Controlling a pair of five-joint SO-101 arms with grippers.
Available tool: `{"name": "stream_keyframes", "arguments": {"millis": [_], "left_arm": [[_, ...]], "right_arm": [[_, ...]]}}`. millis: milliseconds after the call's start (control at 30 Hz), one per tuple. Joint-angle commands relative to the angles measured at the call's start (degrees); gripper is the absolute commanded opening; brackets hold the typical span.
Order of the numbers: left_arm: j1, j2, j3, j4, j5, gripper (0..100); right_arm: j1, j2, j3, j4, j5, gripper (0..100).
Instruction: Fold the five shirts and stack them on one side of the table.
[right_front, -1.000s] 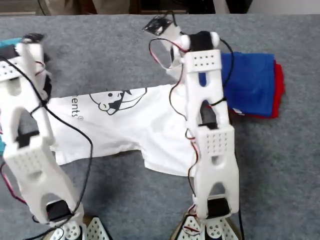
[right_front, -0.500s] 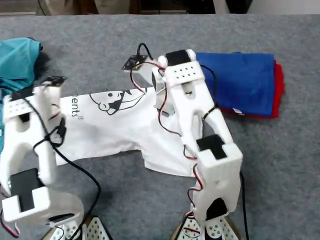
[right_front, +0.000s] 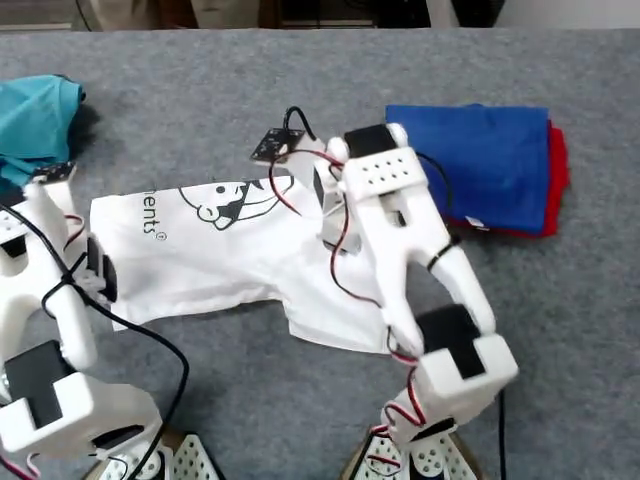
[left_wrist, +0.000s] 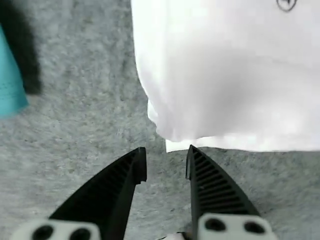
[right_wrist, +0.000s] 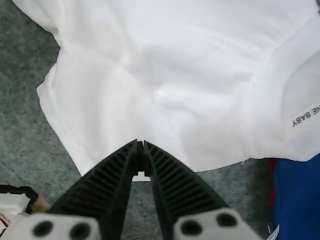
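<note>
Both arms have pulled back toward 6 o'clock since a second ago: the right arm folded in from its 12 o'clock stretch, and the left arm dropped low, uncovering the teal shirt (right_front: 35, 120) at 10 o'clock. White shirt (right_front: 230, 250) hasn't shifted. It lies flat and folded in half lengthwise on the grey table (right_front: 200, 90), centre-left, with the printed side toward 12 o'clock. Left gripper (left_wrist: 166, 155) has its jaws spread with nothing between them, over bare table just off a corner of the white shirt. Left arm sits at the shirt's 9 o'clock edge. Right gripper (right_wrist: 140, 145) has its jaws pressed together over the white cloth near its sleeve; can't tell if any fabric is caught. Folded blue shirt (right_front: 490, 165) lies on the red shirt (right_front: 558, 180) at 2 o'clock, touching the white shirt's 3 o'clock end.
</note>
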Motion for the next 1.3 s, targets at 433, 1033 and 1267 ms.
{"name": "stream_keyframes", "arguments": {"millis": [433, 1033, 1267], "left_arm": [[-0.2, -2.2, 1.2, -3.0, 13.3, 14], [4.9, -2.1, 1.3, -3.2, 17.8, 2], [9.5, -2.2, 5.0, -3.2, 17.8, 2]], "right_arm": [[4.5, -8.7, 22.5, -31.8, 0.3, 0.2], [7.7, -8.4, 28.9, -47.7, -5.3, 0.2], [11.1, -8.5, 28.5, -48.0, -4.8, 0.2]]}}
